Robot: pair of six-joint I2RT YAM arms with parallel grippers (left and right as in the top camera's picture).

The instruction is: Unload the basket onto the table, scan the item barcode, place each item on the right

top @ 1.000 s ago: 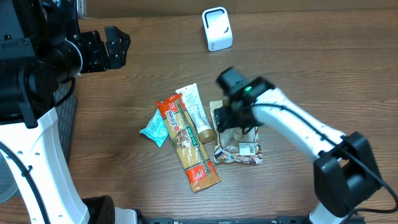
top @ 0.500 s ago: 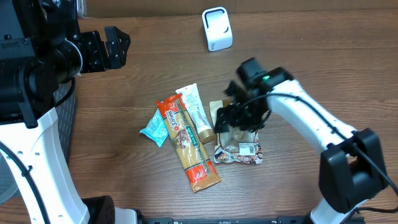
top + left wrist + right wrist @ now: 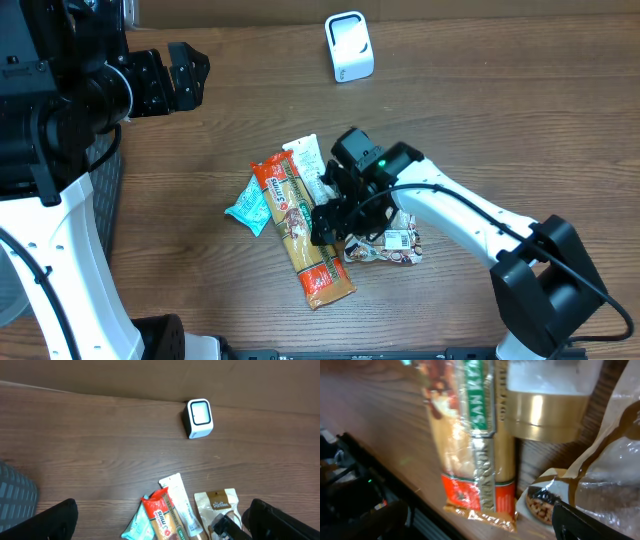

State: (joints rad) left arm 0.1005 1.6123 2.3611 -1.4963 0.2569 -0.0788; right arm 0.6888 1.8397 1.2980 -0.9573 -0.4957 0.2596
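The pasta pack (image 3: 290, 215) lies flat in the middle of the tabletop (image 3: 500, 100), toward its near edge, set at a slant. It is a long, narrow, clear wrapper showing pale yellow strands. A green label band with white lettering runs down its length, both ends are orange-red, and the near end is crimped. No barcode shows on the upward face.

A white tube (image 3: 308, 165) with a gold cap (image 3: 545, 417) lies just beside its right flank. A small teal packet (image 3: 248, 205) touches its left flank. A clear bag (image 3: 390, 245) with brown trim and a white sticker sits to the right of the cap.

The right gripper (image 3: 335, 215) hangs low over the pack's middle and the cap. Its claw is spread wide and grasps nothing.

The white scanner (image 3: 349, 46) stands upright at the far edge, well apart from the heap.

The left gripper (image 3: 180, 78) is off near the far left corner, high above the wood. Its claw is released and empty.
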